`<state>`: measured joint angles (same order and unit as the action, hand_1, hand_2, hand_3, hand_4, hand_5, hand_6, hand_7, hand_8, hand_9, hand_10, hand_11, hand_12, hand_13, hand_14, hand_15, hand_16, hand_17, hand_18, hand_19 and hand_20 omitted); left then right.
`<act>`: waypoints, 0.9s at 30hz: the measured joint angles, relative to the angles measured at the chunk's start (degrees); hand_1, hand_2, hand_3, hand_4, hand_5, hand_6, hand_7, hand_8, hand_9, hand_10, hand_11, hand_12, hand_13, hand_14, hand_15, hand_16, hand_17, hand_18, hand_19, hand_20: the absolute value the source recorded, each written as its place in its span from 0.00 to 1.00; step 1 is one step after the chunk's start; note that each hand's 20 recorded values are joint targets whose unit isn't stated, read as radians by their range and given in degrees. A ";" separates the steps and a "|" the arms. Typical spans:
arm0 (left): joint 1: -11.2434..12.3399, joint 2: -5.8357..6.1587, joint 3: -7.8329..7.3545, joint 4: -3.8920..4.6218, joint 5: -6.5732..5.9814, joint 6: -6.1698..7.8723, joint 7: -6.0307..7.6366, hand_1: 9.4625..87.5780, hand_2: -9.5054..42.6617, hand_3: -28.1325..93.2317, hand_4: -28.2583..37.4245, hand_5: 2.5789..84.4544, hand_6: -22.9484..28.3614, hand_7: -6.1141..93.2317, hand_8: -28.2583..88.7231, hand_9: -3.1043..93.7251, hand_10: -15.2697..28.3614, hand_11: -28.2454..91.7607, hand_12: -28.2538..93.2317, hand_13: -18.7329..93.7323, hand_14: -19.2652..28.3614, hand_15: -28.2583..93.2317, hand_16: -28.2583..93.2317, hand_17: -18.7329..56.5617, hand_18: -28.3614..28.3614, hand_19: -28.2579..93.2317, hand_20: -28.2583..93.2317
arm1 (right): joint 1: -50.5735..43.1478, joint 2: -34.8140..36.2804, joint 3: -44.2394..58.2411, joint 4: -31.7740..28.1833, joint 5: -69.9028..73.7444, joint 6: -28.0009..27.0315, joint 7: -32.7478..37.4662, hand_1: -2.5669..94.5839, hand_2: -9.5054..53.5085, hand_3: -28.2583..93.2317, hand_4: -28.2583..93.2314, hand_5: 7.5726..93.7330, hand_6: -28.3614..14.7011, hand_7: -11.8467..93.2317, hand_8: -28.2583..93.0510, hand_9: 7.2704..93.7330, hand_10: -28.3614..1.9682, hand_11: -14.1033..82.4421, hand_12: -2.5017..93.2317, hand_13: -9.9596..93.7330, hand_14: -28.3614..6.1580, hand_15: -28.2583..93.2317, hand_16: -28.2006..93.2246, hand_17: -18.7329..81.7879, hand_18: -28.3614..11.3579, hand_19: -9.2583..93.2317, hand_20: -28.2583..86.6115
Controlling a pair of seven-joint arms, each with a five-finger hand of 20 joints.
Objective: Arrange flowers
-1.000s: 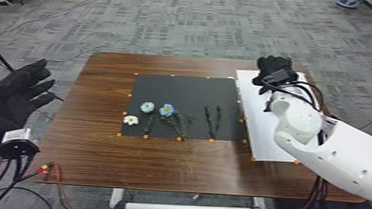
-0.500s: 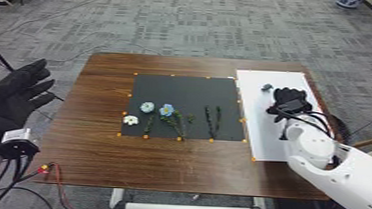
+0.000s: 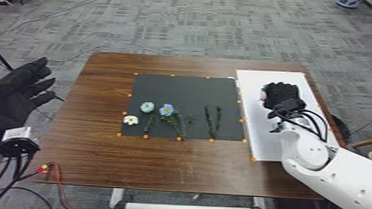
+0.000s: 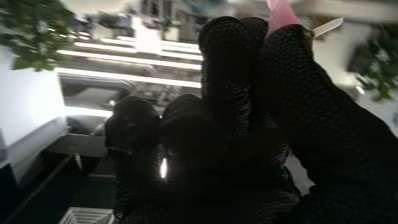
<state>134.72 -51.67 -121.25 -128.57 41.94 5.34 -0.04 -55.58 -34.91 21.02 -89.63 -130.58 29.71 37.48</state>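
Over the white rectangular board [image 3: 263, 130] at right, your black-gloved right hand [image 3: 279, 93] is reaching farther than before, pinching a pink petal-like piece [image 4: 282, 14]; probably you are now preparing its careful placement.

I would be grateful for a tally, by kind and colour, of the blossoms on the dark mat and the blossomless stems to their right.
White blossom: 1
Pale blue blossom: 1
Brighter blue blossom: 1
Dark stems without blossoms: 2
Total: 5
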 measured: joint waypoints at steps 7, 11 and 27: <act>0.09 0.01 -0.08 0.01 0.00 0.00 -0.19 0.17 0.15 0.79 0.00 0.21 0.47 0.27 0.16 0.19 0.55 0.39 0.39 0.21 0.65 0.57 0.19 0.07 0.82 0.53 0.33 | -0.09 -0.06 0.02 -4.40 1.38 -0.70 -5.45 0.55 0.00 0.89 0.00 0.80 0.72 0.50 0.21 0.90 0.81 0.36 0.56 0.79 0.67 0.89 0.53 0.58 0.20 1.00 0.75; 0.07 0.01 -0.08 0.04 0.00 0.00 -0.28 0.17 0.15 0.79 0.00 0.21 0.47 0.27 0.16 0.19 0.55 0.39 0.39 0.21 0.65 0.57 0.19 0.07 0.82 0.53 0.33 | 3.85 -1.52 -4.24 -5.12 3.02 -3.88 -11.54 0.54 0.00 0.90 0.00 0.80 0.72 0.50 0.21 0.90 0.81 0.36 0.56 0.79 0.67 0.89 0.53 0.58 0.20 1.00 0.75; -0.41 0.71 0.02 0.13 -0.03 0.08 -0.80 0.17 0.15 0.79 0.00 0.21 0.47 0.27 0.16 0.19 0.55 0.39 0.39 0.21 0.65 0.57 0.19 0.07 0.82 0.53 0.33 | 26.08 -15.06 -27.54 -4.18 4.21 -4.32 -11.10 0.54 0.00 0.90 0.00 0.81 0.73 0.50 0.20 0.91 0.81 0.36 0.56 0.78 0.67 0.89 0.54 0.58 0.21 1.00 0.75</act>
<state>134.31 -50.96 -121.22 -128.44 41.91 5.42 -0.84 -29.51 -49.97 -6.52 -93.80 -126.37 25.39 26.39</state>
